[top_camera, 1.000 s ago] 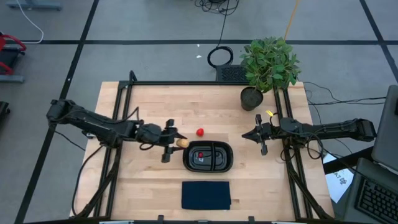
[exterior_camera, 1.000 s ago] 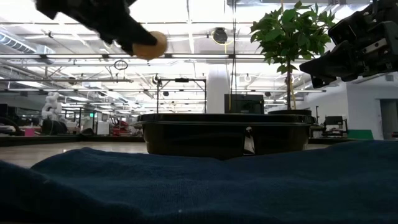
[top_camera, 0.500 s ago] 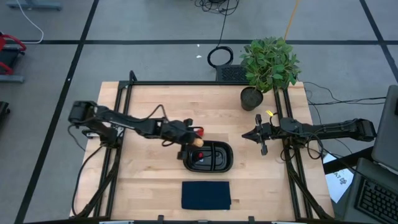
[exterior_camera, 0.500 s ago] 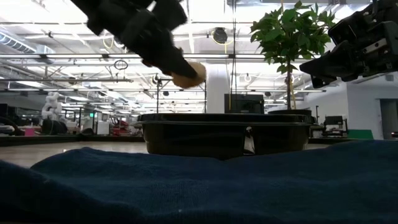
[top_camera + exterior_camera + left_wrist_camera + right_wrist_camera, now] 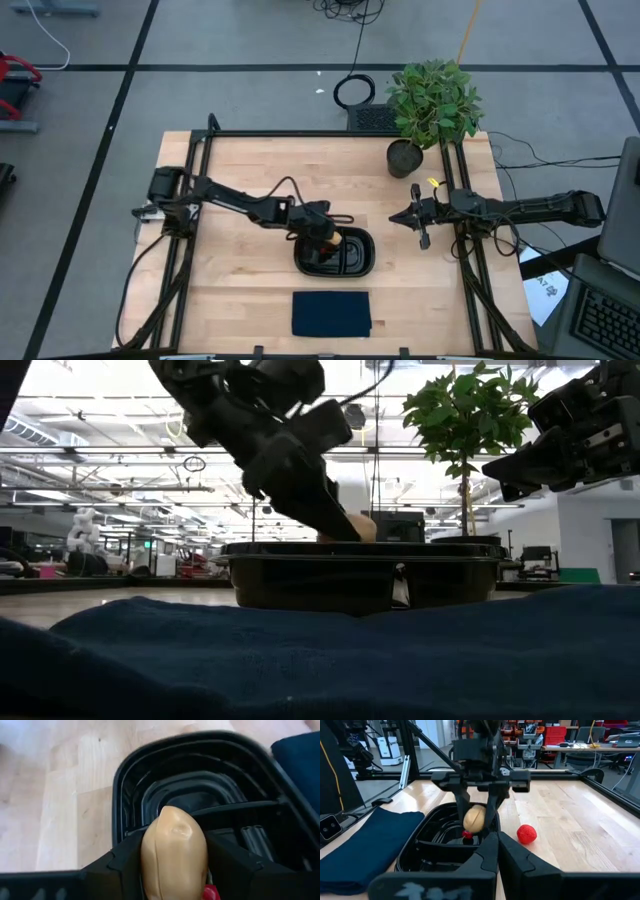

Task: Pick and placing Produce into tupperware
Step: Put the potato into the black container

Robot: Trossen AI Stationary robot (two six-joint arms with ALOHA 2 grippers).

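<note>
My left gripper point(image 5: 334, 240) reaches over the black tupperware point(image 5: 362, 266) and is shut on the tan-orange ball point(image 5: 175, 850), which also shows in the right wrist view point(image 5: 474, 818) and in the low view point(image 5: 361, 528) at rim height. The tiny dark red piece point(image 5: 466, 834) lies inside the tupperware, just under the ball. The bright red ball point(image 5: 526, 834) rests on the table beyond the tupperware's far side. My right gripper point(image 5: 394, 218) is shut and empty, held in the air to the tupperware's right. My left gripper pinches the tan-orange ball by two opposite sides point(image 5: 148, 855) between its two fingers point(image 5: 492, 806). The fingers slant down from the table's left. The ball is lifted clear, over the tupperware's middle at about rim height.
A folded dark blue cloth point(image 5: 331, 313) lies at the table's near edge, in front of the tupperware. A potted green plant point(image 5: 432, 100) stands at the far right corner. Bare wood lies to the left of the tupperware.
My left gripper has carried the tan-orange ball toward the table's right edge, from left of the tupperware to over it. It has also gone down, from well above the rim to rim height. It has stayed shut on the ball.
</note>
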